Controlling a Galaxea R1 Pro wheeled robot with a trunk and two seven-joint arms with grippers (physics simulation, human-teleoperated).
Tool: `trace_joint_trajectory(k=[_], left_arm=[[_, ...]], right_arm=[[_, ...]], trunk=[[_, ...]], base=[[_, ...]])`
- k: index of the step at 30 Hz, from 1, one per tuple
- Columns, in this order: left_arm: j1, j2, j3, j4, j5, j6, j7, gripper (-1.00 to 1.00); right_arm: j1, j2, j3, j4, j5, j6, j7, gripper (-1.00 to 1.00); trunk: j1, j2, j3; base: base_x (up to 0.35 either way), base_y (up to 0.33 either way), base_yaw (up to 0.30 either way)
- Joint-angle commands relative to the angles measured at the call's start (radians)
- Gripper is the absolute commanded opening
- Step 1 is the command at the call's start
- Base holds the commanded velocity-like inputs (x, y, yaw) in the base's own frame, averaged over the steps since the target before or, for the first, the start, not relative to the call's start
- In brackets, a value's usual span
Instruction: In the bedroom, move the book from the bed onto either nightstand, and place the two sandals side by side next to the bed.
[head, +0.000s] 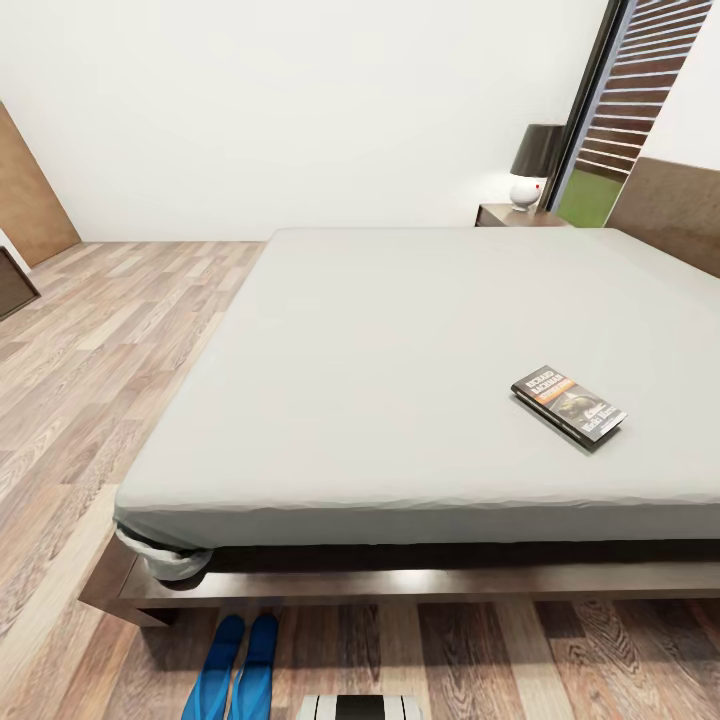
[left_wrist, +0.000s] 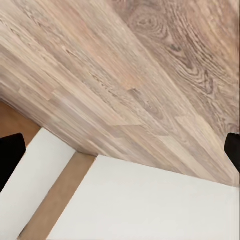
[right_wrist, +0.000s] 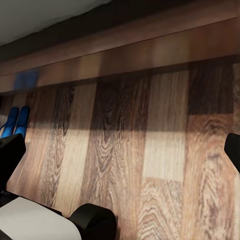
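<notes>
The thin dark paperback book (head: 568, 404) with its orange band lies flat on the pale grey mattress of the big dark-framed bed (head: 400, 330), toward my right. Two bright blue sandals (head: 236, 668) sit side by side on the wood-plank floor (head: 90, 340) beside the bed frame (soles touching, I think). My left hand (left_wrist: 120, 150) and right hand (right_wrist: 120, 150) are spread wide, empty. A dark brown nightstand (head: 498, 214) stands beyond the bed.

Book (head: 568, 404) laid flat, cover up, on grey bed (head: 380, 340). Blue sandals (head: 236, 668) placed side by side on floor beside bed frame. Nightstand (head: 515, 214) seen at far corner.
</notes>
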Motion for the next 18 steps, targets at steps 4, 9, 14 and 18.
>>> trace_joint_trajectory(k=[4, 9, 14, 18], left_arm=[[-0.001, 0.000, -0.008, 0.000, 0.062, -0.002, -0.002, 1.00], [-0.002, 0.002, 0.020, 0.001, 0.130, -0.002, -0.008, 1.00], [0.000, 0.003, 0.123, -0.001, 0.313, -0.011, -0.013, 1.00], [0.000, 0.001, 0.153, 0.000, 0.372, -0.029, -0.007, 1.00]], right_arm=[[-0.001, 0.000, -0.003, -0.001, 0.006, 0.010, 0.006, 1.00], [-0.001, 0.000, -0.004, -0.001, 0.006, 0.010, 0.006, 1.00], [-0.001, 0.000, -0.005, -0.001, 0.006, 0.010, 0.006, 1.00], [-0.001, 0.000, -0.005, 0.000, 0.006, 0.011, 0.006, 1.00]], trunk=[[0.000, 0.000, -0.001], [0.000, 0.000, -0.001], [0.000, 0.000, -0.001], [0.000, 0.000, -0.001]], base=[[0.000, 0.000, 0.000], [0.000, 0.000, 0.000], [0.000, 0.000, 0.000], [0.000, 0.000, 0.000]])
